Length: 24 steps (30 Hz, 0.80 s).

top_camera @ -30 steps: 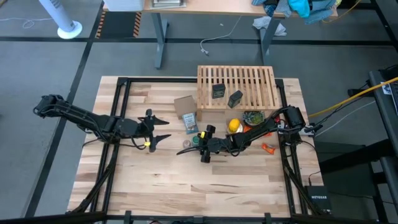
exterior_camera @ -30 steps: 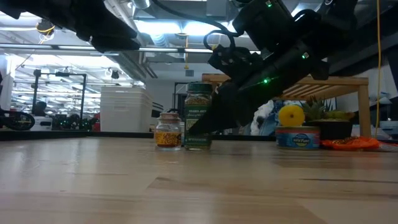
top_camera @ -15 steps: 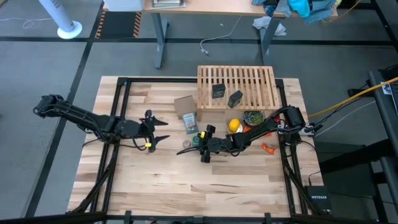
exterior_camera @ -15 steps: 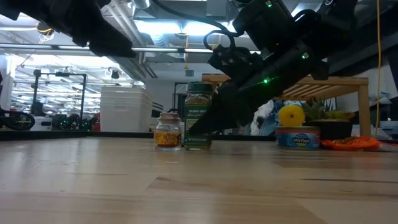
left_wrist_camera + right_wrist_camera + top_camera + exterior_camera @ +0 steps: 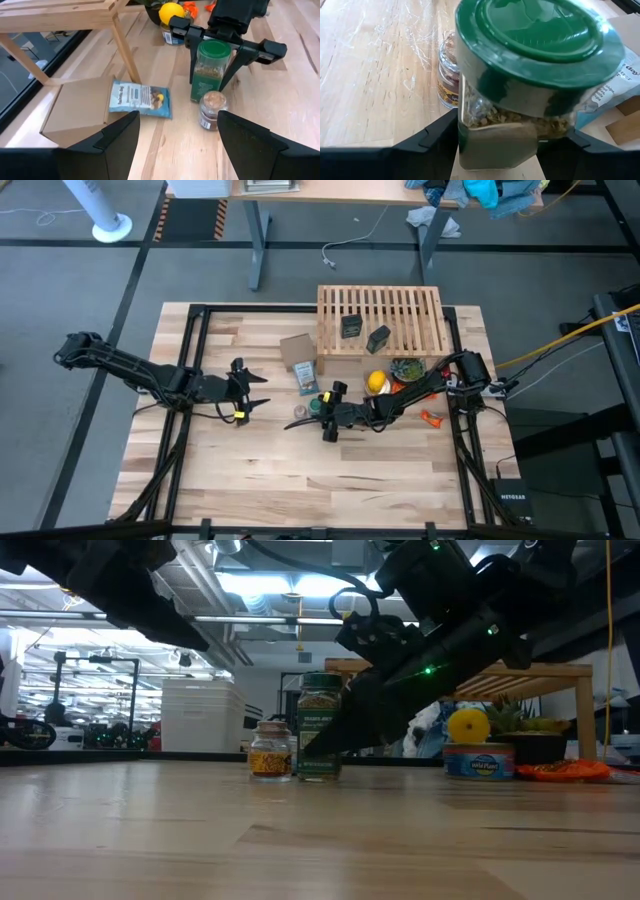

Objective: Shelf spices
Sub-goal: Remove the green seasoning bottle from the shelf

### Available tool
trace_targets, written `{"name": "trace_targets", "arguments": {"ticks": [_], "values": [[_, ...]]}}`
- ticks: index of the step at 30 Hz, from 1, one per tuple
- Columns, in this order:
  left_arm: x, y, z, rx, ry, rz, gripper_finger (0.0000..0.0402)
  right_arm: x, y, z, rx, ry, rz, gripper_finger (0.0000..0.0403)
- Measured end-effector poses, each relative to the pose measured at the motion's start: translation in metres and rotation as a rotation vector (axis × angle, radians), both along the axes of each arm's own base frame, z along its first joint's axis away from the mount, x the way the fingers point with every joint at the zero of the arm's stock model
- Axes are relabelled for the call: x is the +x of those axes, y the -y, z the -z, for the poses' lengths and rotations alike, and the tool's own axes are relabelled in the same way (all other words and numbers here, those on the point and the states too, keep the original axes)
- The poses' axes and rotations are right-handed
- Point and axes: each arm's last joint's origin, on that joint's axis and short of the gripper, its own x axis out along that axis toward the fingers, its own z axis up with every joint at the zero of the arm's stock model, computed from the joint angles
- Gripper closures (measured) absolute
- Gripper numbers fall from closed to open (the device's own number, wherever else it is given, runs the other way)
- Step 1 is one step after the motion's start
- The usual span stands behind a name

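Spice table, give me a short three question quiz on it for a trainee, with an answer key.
1. True or false: both dark tins already lie on the shelf.
2. Which gripper has the green bottle between its fingers?
3. What stands right beside the green bottle on the table? A, the lemon. B, the small glass jar. C, the cardboard box.

Key: 1 true. 2 the right gripper. 3 B.

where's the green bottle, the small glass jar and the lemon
green bottle [image 5: 212, 70], left wrist view, on its label.
small glass jar [image 5: 212, 110], left wrist view, on its body.
lemon [image 5: 171, 11], left wrist view, on its skin.
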Motion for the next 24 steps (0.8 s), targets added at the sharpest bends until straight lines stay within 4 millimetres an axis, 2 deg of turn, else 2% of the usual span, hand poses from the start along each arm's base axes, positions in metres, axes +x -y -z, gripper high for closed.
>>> {"name": "trace_targets", "arguments": {"ticks": [10, 14, 24], "values": [[-0.001, 0.000, 0.002, 0.006, -0.024, 0.000, 0.0141, 0.000, 0.000, 0.000, -0.008, 0.004, 0.016, 0.0173], [-0.001, 0.000, 0.002, 0.006, -0.024, 0.000, 0.0141, 0.001, -0.001, 0.000, 0.063, 0.013, -0.023, 0.0173], [-0.001, 0.000, 0.002, 0.006, -0.023, 0.000, 0.0141, 0.004, 0.012, 0.000, 0.188, 0.011, -0.043, 0.0173]]}}
